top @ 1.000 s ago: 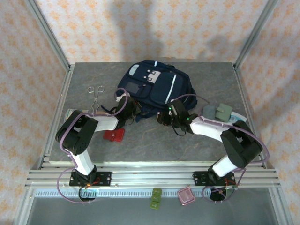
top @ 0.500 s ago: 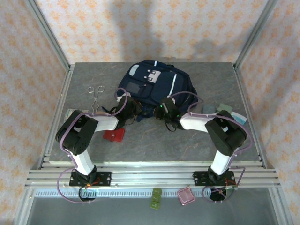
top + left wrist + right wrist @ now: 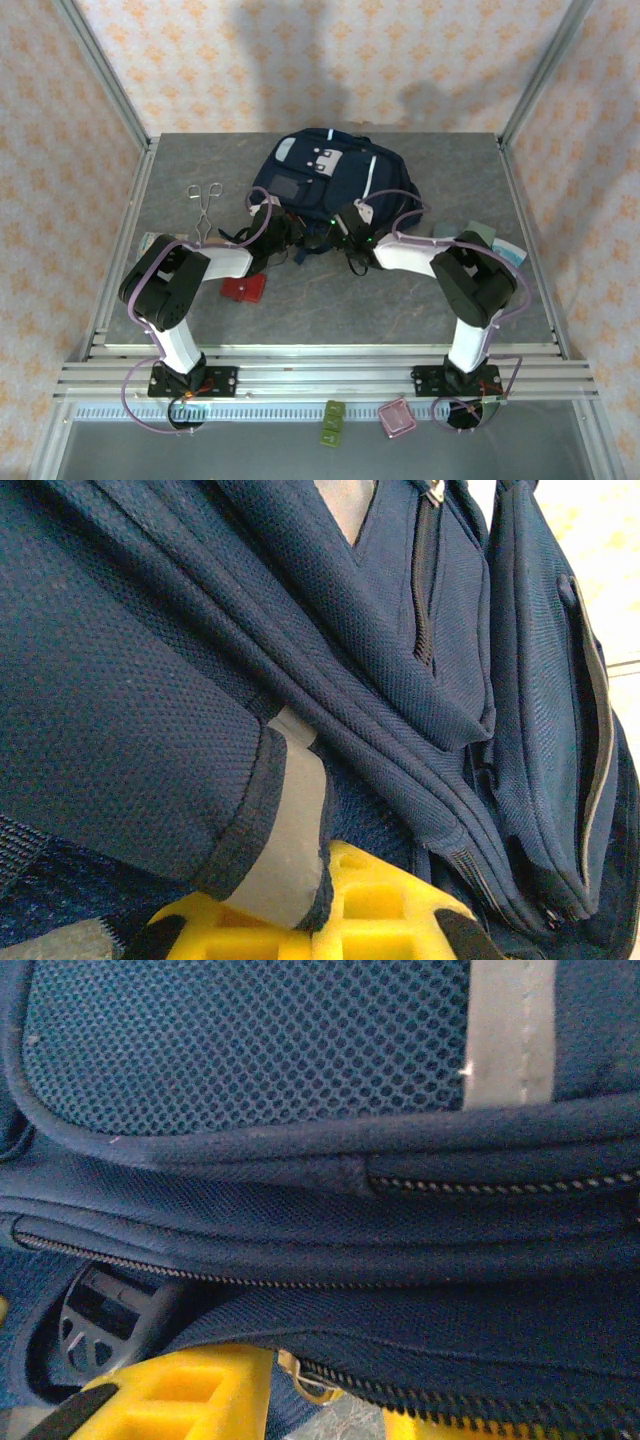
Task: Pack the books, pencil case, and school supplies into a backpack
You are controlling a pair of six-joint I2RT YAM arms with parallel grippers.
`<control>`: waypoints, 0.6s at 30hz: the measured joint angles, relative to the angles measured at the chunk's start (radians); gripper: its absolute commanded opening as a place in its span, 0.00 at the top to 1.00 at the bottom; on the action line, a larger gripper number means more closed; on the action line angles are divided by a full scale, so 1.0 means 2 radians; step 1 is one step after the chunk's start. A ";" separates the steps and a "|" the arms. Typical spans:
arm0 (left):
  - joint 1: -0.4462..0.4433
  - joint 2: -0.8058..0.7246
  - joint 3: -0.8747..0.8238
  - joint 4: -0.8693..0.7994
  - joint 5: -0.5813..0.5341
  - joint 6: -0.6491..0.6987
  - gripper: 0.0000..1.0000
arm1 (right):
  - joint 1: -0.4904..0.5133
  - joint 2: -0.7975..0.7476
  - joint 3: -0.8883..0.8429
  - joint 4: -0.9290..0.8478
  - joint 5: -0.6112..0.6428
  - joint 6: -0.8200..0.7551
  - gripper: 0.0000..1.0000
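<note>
Navy backpack (image 3: 400,680) against left end effector (image 3: 312,932) (touching)

1. Grey stone-look table (image 3: 420,310); it spreads from centre out to every hour
2. Metal scissor-handled tool (image 3: 206,204) lying flat at ten o'clock on the table; finger loops at the far end
3. Small grey-green soft things (image 3: 480,234) at three o'clock, by the table's edge; what they are I cannot tell
4. Pale flat item (image 3: 150,241) at nine o'clock, partly hidden
5. Aluminium rails (image 3: 320,375) along six o'clock; just beyond them a small green block (image 3: 332,422) and a pink one (image 3: 397,417), side by side
6. Orange-patterned wallpaper (image 3: 200,60) from nine through twelve to three
</note>
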 measured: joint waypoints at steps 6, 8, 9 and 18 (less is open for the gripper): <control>0.000 0.005 0.001 0.006 0.002 0.000 1.00 | 0.001 0.023 0.025 -0.016 0.018 0.005 0.95; 0.000 0.005 0.001 0.008 0.003 0.000 1.00 | 0.002 0.025 0.026 -0.014 0.022 0.006 1.00; 0.000 0.005 0.001 0.008 0.003 0.000 1.00 | 0.002 0.025 0.026 -0.014 0.023 0.004 1.00; 0.000 0.004 0.001 0.008 0.002 0.002 1.00 | 0.002 -0.009 -0.002 -0.010 0.010 -0.011 1.00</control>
